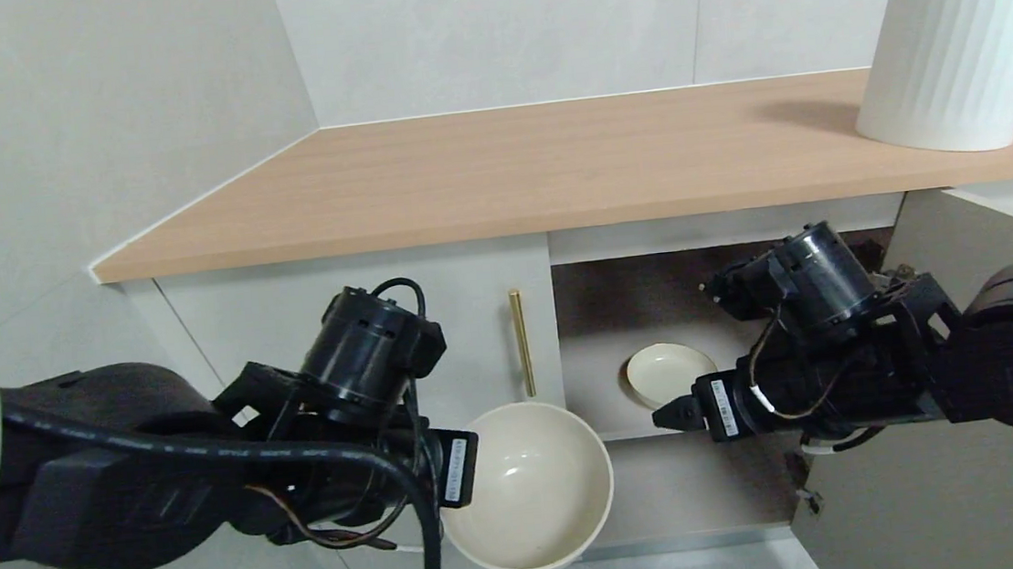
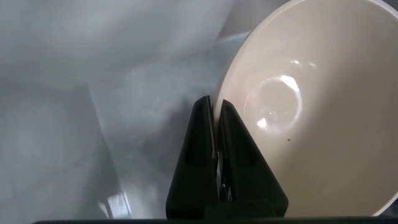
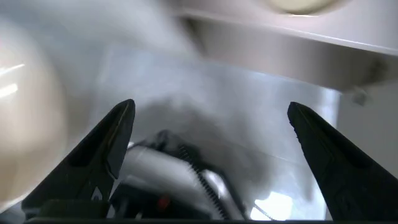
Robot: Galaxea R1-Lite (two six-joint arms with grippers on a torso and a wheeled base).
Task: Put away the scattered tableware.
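Observation:
A cream bowl (image 1: pixel 529 489) hangs in front of the lower cabinet, held by its rim in my left gripper (image 1: pixel 449 468). In the left wrist view the fingers (image 2: pixel 205 134) are shut on the bowl's (image 2: pixel 311 106) edge. A small cream dish (image 1: pixel 668 371) lies on the shelf inside the open cabinet (image 1: pixel 609 404). My right gripper (image 1: pixel 674 415) sits just in front of that shelf, below the dish, and in the right wrist view its fingers (image 3: pixel 118 134) stand wide apart with nothing between them. The dish's rim (image 3: pixel 298 6) shows at that view's edge.
A wooden countertop (image 1: pixel 551 166) runs above the cabinet, with a tall white ribbed container (image 1: pixel 962 38) at its right end. The left cabinet door (image 1: pixel 362 306) is closed and has a brass handle (image 1: pixel 522 343). The right door (image 1: pixel 971 464) is swung open beside my right arm.

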